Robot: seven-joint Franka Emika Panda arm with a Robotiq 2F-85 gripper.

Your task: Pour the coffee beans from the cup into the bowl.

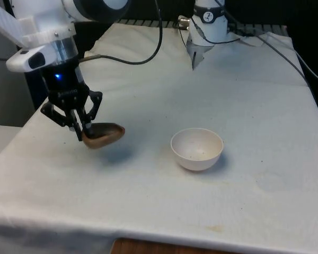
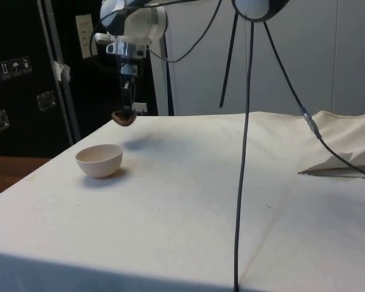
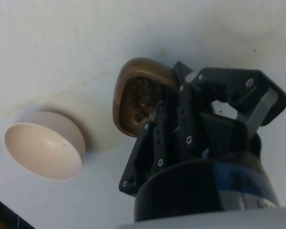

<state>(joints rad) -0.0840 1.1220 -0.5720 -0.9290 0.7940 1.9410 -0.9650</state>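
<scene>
Bowl (image 1: 196, 148) sits empty near the tabletop's (image 1: 244, 106) front edge; beside it, the pincer (image 1: 80, 130) grips a tilted brown cup (image 1: 103, 135) of beans (image 3: 140, 98) in the air.

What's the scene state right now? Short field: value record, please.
tool: shut on the cup's rim, raised off the table
cup: brown cup, lifted and tilted, coffee beans inside
bowl: white bowl, upright on the white cloth, looks empty
cup vs bowl: apart; cup is toward the front view's left of the bowl, not over it
pour: not yet begun
</scene>
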